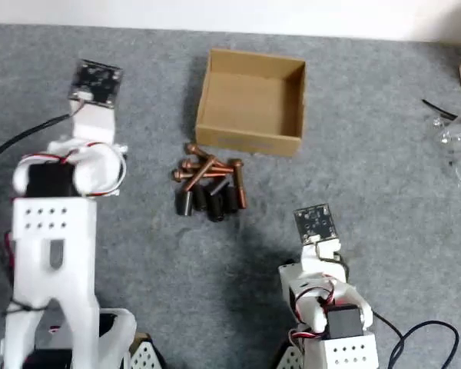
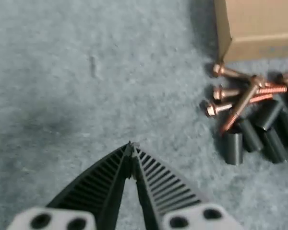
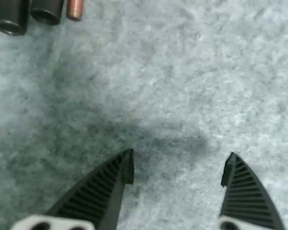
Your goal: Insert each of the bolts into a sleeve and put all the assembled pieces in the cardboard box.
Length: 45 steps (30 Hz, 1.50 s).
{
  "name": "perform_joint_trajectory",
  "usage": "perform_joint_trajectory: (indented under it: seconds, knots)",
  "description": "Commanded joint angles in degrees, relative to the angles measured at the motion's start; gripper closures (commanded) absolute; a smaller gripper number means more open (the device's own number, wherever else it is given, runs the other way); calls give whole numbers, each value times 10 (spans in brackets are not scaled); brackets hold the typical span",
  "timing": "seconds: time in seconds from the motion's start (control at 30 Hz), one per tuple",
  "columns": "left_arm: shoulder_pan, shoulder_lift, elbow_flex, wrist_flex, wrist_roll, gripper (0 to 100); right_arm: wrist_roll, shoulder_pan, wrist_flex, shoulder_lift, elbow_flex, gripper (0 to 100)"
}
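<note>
Nearest the lens, the left pincer has its ribbed black jaws pressed tip to tip with nothing between them, while the right pincer stands spread wide and holds nothing; both hover over bare grey covering. Copper-coloured bolts, each with a flanged head and a threaded shank, lie in a loose, crossed heap near the middle of the desk, most with their heads toward the left edge and one lying across the others at a slant. Touching them on the near side is a cluster of short black sleeves, plain hollow cylinders lying on their sides, packed against one another. None of the bolts sits inside a sleeve. Just beyond the heap, toward the far edge, stands the open-topped cardboard box, its near wall just beside the uppermost bolt heads. Farther out, the white left arm is by the left edge, the right arm is by the near edge, and a clear plastic item lies by the right edge.
</note>
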Motion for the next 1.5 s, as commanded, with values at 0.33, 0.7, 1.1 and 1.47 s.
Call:
perform_joint_trajectory:
  seconds: [0.33,0.7,1.1,1.47]
  knots:
    - [136,12,173,-162,-1,993,-2,168,-60,-1,64,721]
    - [63,15,218,-201,77,993,-13,232,-68,5,-12,721]
    - [39,15,263,-258,80,993,0,112,-108,182,-145,721]
    - [38,16,286,-301,80,993,-47,33,-143,621,-438,721]
